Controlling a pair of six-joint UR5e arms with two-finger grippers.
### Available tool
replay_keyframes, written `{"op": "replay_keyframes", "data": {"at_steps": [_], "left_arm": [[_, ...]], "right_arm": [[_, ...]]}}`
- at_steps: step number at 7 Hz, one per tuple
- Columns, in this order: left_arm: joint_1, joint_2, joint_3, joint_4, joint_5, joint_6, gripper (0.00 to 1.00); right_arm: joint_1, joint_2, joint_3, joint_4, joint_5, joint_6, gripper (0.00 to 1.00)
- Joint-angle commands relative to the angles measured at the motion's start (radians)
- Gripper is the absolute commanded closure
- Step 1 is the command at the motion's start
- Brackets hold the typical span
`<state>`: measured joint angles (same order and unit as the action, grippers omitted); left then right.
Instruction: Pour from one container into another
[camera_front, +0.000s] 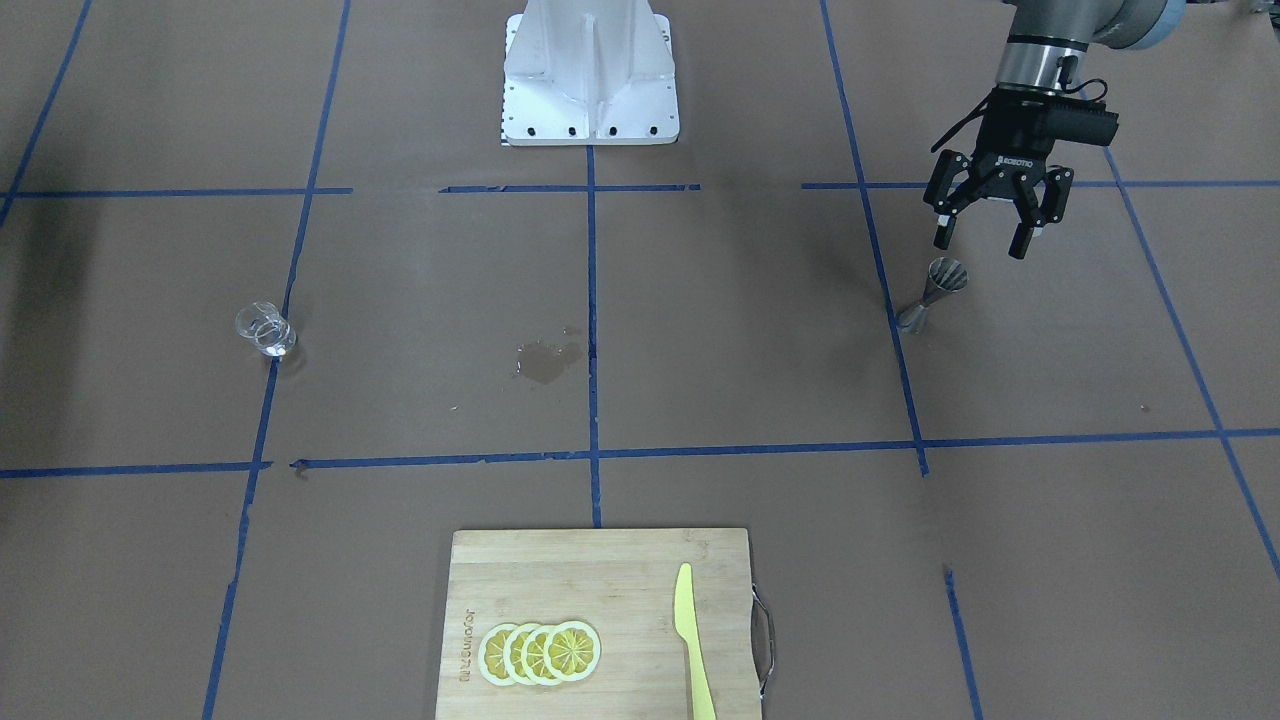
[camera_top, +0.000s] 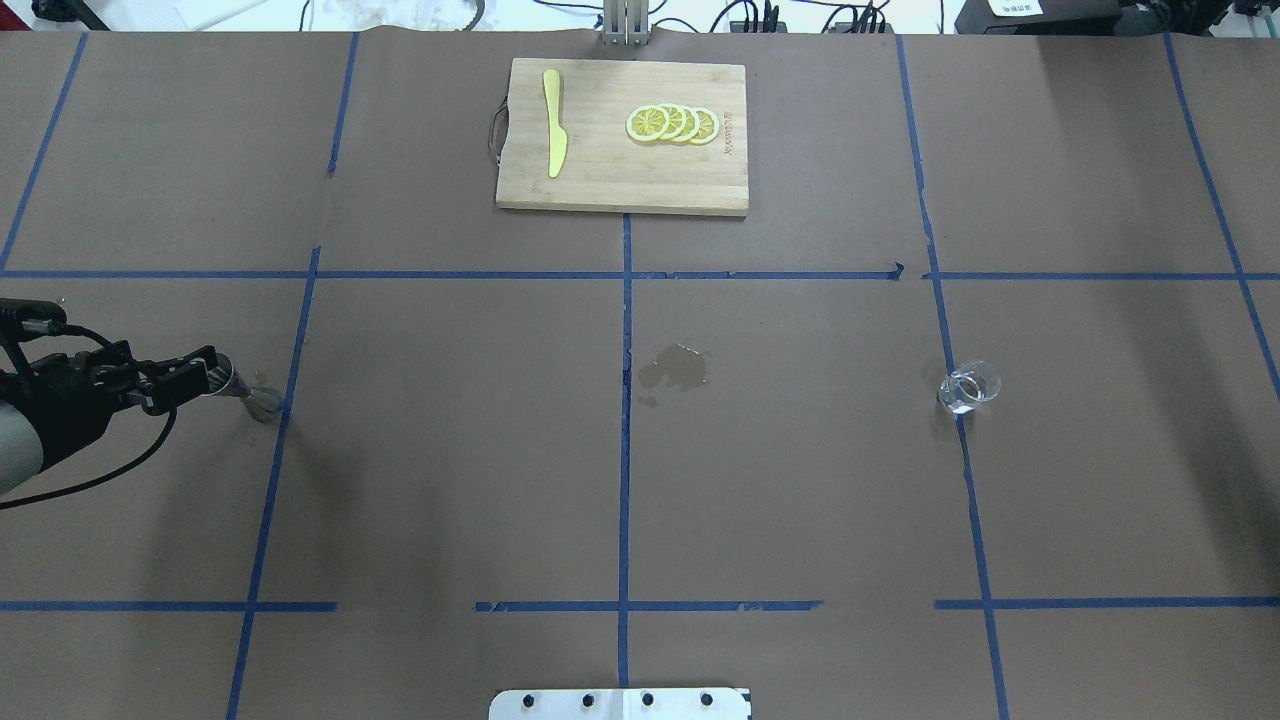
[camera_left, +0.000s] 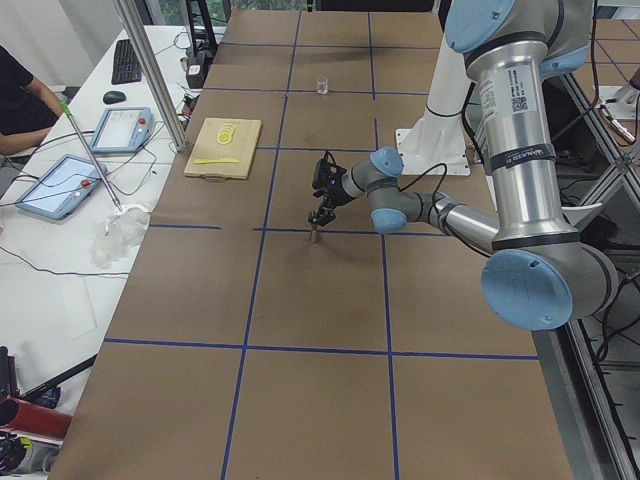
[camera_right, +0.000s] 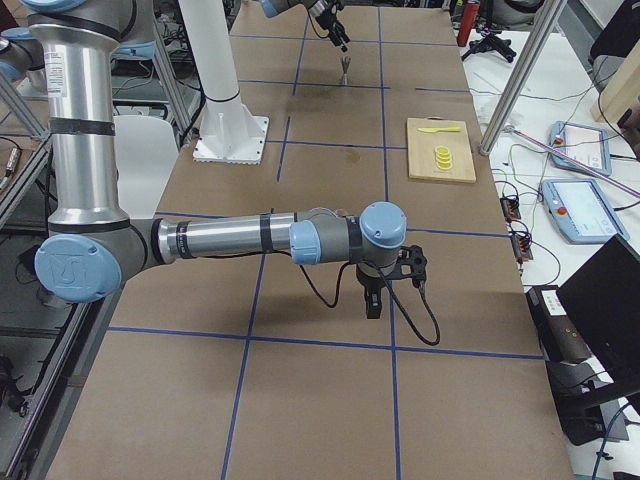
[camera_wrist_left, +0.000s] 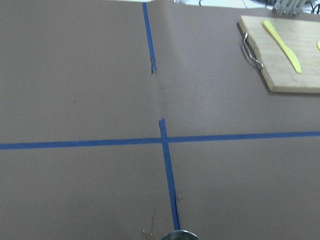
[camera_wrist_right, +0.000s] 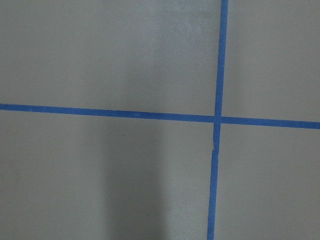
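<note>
Glass beaker cup (camera_front: 266, 329): small, clear and upright. You'll find it on a blue tape line toward the tabletop's right end, about midway between the robot's edge and the far edge, with bare brown paper all round it. Well apart from it, toward the left end, the steel jigger (camera_front: 933, 293) stands upright, an hourglass shape with its open cone on top. The left gripper (camera_front: 981, 245) hangs just above the jigger, fingers spread wide and holding nothing. The word ROBOTIQ reads on its black body. Only the side view shows you the right gripper (camera_right: 372, 298), low over the right end, and its fingers are wide apart. Between cup and jigger lies a dark wet stain (camera_front: 548, 360). At the middle of the far edge sits a wooden cutting board (camera_front: 620, 560) carrying lemon slices (camera_front: 540, 652) and a yellow knife (camera_front: 692, 640). Its burned-in brand is too small to read.
</note>
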<state>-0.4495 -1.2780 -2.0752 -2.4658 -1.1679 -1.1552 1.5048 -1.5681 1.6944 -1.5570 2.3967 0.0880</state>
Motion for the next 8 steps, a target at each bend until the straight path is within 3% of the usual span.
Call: {"op": "replay_keyframes", "data": {"at_steps": [1, 2, 5, 8], "left_arm": [[0.112, 0.023, 0.0, 0.005, 0.196, -0.045, 0.0], [0.196, 0.025, 0.004, 0.017, 0.262, -0.149, 0.0], [0.284, 0.057, 0.046, 0.018, 0.445, -0.215, 0.01], [0.324, 0.017, 0.134, 0.01, 0.54, -0.216, 0.01]], "right_arm": [[0.0, -0.001, 0.008, 0.0, -0.001, -0.001, 0.0], [0.0, -0.001, 0.007, 0.0, 0.001, -0.001, 0.0], [0.0, -0.001, 0.007, -0.002, 0.002, -0.001, 0.0], [0.0, -0.004, 0.008, -0.002, 0.004, -0.001, 0.0]]}}
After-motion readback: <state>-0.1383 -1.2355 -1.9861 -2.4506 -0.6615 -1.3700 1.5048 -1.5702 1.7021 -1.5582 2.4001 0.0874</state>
